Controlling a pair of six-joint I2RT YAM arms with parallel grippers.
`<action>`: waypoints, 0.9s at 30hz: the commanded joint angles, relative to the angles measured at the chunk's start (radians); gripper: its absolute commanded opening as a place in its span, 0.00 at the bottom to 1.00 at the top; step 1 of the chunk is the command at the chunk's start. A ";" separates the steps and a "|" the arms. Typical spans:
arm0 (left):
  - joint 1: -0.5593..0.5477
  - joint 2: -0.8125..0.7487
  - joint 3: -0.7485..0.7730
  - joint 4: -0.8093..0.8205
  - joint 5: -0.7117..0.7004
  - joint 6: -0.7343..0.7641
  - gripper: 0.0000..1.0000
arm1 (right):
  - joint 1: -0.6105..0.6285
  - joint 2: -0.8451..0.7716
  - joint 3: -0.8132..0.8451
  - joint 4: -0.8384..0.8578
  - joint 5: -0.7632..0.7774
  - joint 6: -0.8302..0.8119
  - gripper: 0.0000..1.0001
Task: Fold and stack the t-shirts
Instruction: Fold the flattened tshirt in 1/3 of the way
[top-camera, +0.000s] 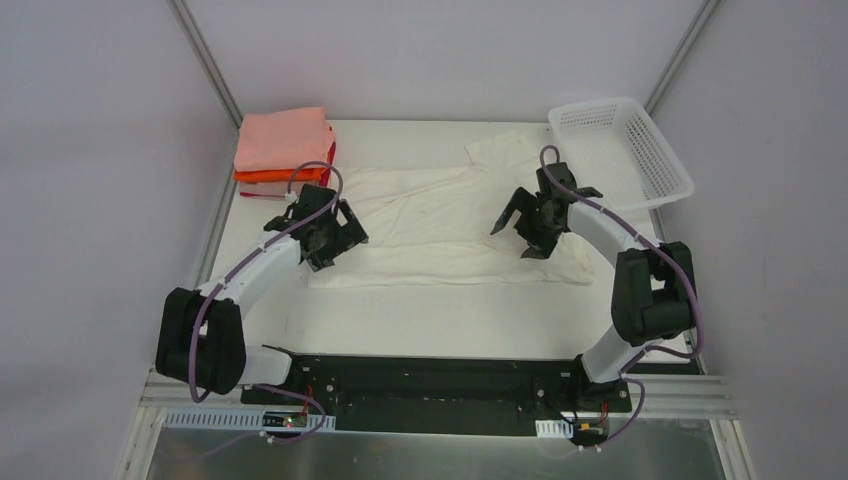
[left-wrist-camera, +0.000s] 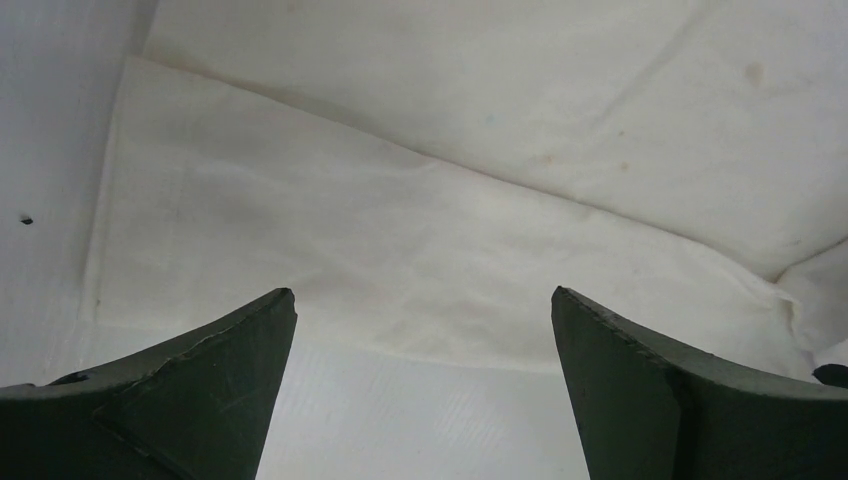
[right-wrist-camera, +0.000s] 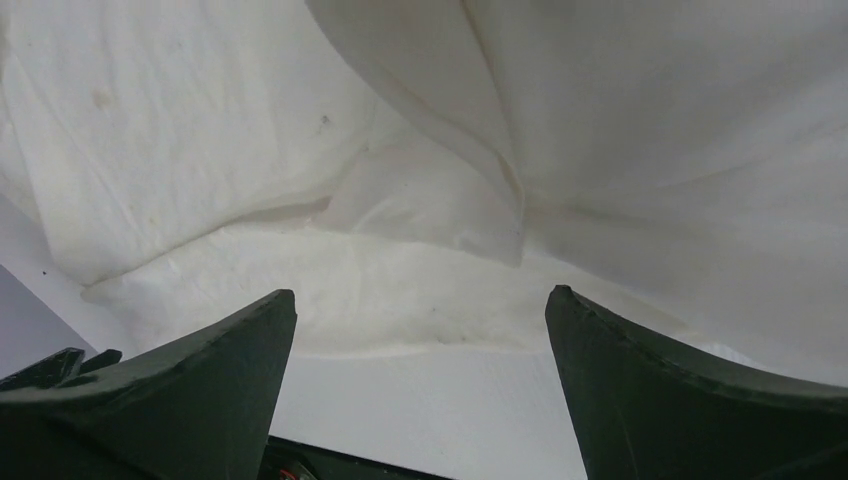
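A large cream-white t-shirt (top-camera: 440, 215) lies spread across the middle of the table, its near side doubled over in a long band. My left gripper (top-camera: 338, 242) hovers over the shirt's left end, open, nothing between its fingers; the left wrist view shows the gripper (left-wrist-camera: 422, 292) above the folded edge of the shirt (left-wrist-camera: 400, 220). My right gripper (top-camera: 518, 238) hangs open over the shirt's right part. In the right wrist view this gripper (right-wrist-camera: 420, 292) is empty above rumpled shirt cloth (right-wrist-camera: 400, 280). A stack of folded t-shirts (top-camera: 284, 140), salmon-pink over orange with a red edge, sits at the back left.
A white plastic lattice basket (top-camera: 640, 165) stands at the back right, with one shirt sleeve (top-camera: 500, 147) reaching toward it. Grey walls close in the table on three sides. The black rail with both arm bases (top-camera: 440, 385) runs along the near edge.
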 joint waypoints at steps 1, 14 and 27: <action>0.002 0.060 -0.031 0.055 0.037 0.056 0.99 | 0.005 0.034 0.022 0.121 0.019 -0.037 1.00; 0.004 0.165 -0.060 0.068 -0.056 0.068 0.99 | 0.064 0.277 0.309 0.187 0.027 0.038 1.00; 0.005 0.027 -0.091 0.051 -0.057 0.081 0.99 | 0.066 0.301 0.526 -0.020 0.254 0.084 1.00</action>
